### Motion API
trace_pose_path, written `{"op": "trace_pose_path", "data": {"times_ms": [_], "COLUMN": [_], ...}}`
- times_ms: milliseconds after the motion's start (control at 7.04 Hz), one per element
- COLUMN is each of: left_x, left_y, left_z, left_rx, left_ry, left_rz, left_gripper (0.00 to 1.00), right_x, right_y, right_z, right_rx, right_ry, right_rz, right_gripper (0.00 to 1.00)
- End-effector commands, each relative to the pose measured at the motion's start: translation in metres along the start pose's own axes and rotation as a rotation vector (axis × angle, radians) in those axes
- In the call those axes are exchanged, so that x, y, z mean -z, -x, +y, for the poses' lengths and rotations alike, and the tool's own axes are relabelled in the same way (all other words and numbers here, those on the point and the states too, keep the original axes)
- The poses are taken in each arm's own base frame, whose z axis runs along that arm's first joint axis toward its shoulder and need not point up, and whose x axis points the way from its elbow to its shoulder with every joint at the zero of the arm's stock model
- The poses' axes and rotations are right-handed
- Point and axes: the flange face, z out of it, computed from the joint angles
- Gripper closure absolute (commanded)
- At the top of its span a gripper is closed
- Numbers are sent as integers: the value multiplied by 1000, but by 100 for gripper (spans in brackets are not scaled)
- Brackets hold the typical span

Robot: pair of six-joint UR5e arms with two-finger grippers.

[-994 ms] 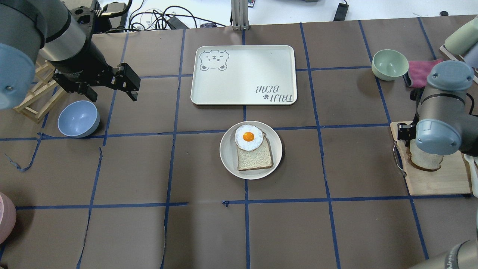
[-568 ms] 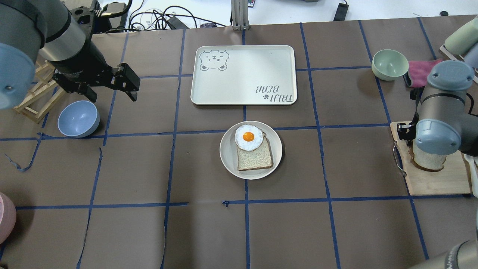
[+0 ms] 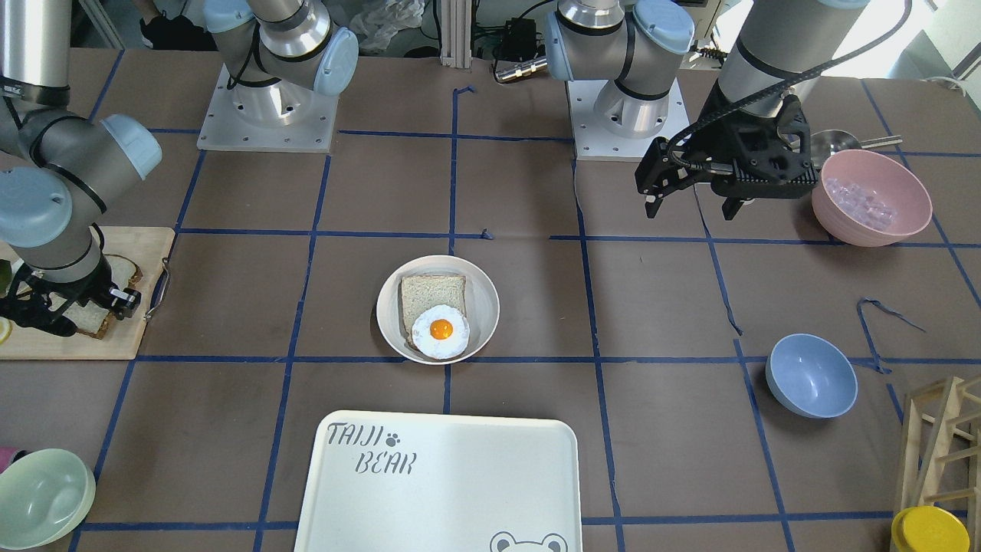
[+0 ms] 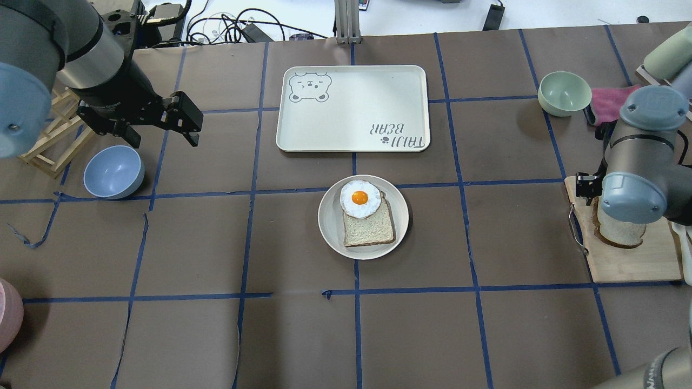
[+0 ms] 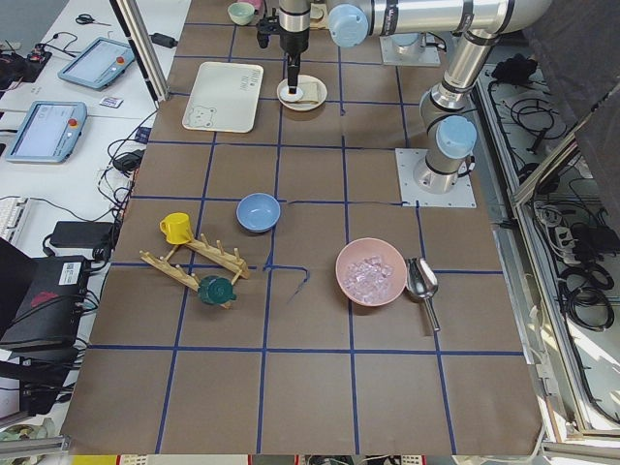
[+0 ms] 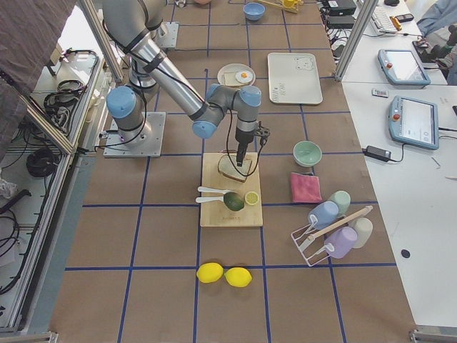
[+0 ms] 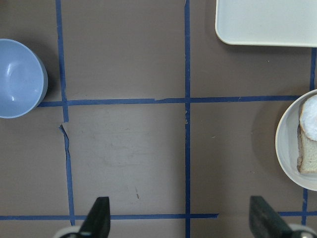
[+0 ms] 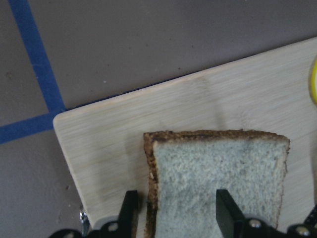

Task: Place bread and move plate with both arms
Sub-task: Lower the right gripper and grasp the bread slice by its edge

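The bread [image 8: 218, 163], a speckled slice with a dark crust, lies flat on a wooden cutting board [image 4: 632, 265] at the table's right; it also shows in the overhead view [image 4: 621, 235]. My right gripper [image 8: 176, 218] is open just over it, one finger beside the left crust, the other over the slice's middle. In the overhead view my wrist hides the gripper. The cream plate [image 4: 327, 227] sits mid-table with a squarer pale slice and a fried egg on it. My left gripper [image 4: 162, 139] is open and empty, high over the table's left, far from the plate.
The white TAIJI BEAR tray [image 4: 351, 108] lies behind the plate. A blue bowl [image 4: 113, 172] and a wooden rack [image 4: 51, 146] are at the table's left. A green bowl [image 4: 565, 93] and a pink cloth are at the far right. A pink bowl [image 3: 870, 195] stands near my left gripper.
My right wrist has shifted slightly away from me over the cutting board, baring a little more of the bread. The left arm, plate and bowls have not moved.
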Motion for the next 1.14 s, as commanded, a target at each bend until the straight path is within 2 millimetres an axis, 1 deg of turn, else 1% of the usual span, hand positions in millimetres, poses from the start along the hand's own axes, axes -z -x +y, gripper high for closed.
{"op": "trace_pose_path", "data": {"times_ms": [0,142,284,426,568,710,994], "left_x": [1,-2,0,1,-1,-2,0], "left_y": [0,0,0,0,0,0,-1], "left_z": [0,0,-1,0,-1,-1,0], "left_rx": [1,-2,1,1,-1,-2,-1], "left_ry": [-4,4,-2,-4,1,2,-2], "left_rz": [-1,2,1,-1,1,1,1], "left_gripper": [0,0,0,0,0,0,0], "right_x": [-8,-7,-6,-4,-3,-5,4], "right_y": [1,1,0,0,0,2,1], "right_z": [0,0,0,1,2,5,7], "right_rx": [8,-1,3,4,7,14,9], "right_ry": [19,19,18,18,21,64,56], "right_rz": [10,10,12,12,11,6,9], "right_gripper": [53,64,75,91,100,100,100]}}
